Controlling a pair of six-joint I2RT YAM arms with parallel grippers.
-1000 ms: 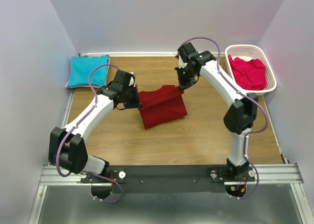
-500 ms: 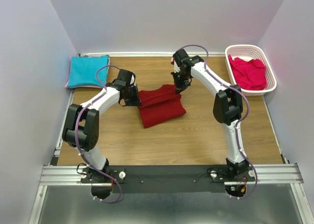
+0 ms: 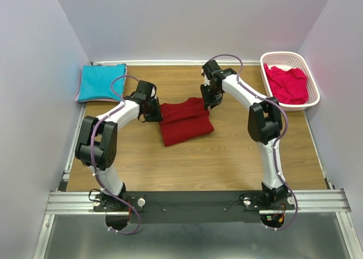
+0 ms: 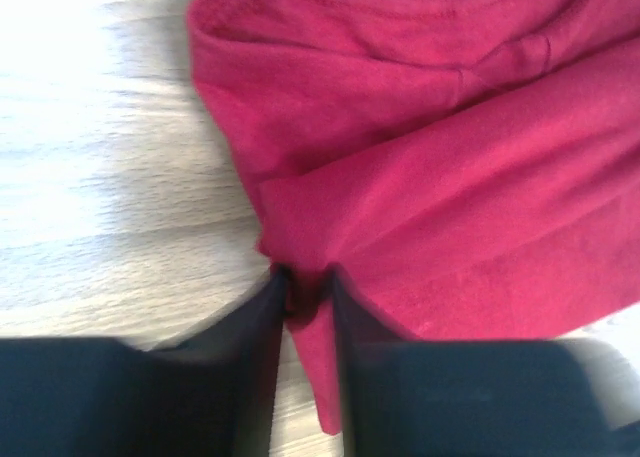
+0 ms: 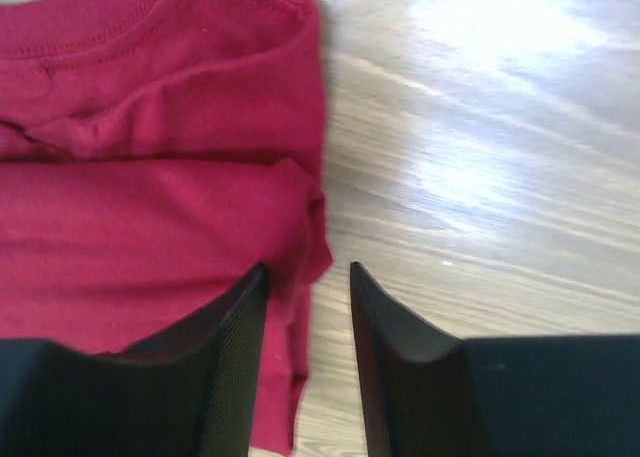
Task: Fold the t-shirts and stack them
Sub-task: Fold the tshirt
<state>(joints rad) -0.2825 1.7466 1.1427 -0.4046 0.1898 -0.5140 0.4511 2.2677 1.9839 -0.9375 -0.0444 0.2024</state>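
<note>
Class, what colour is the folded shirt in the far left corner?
The shirt is turquoise, best seen from top external.

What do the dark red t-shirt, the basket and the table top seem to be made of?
Dark red t-shirt: soft matte knit cloth; stitched collar, soft folds. Basket: white plastic, probably; latticed walls. Table top: wood or wood-look laminate, slight sheen; grain lines, glare patches.

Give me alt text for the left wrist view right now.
The left gripper has its fingers slightly open around a fold at the edge of the dark red t-shirt. The shirt lies in layers on the pale wooden table.
</note>
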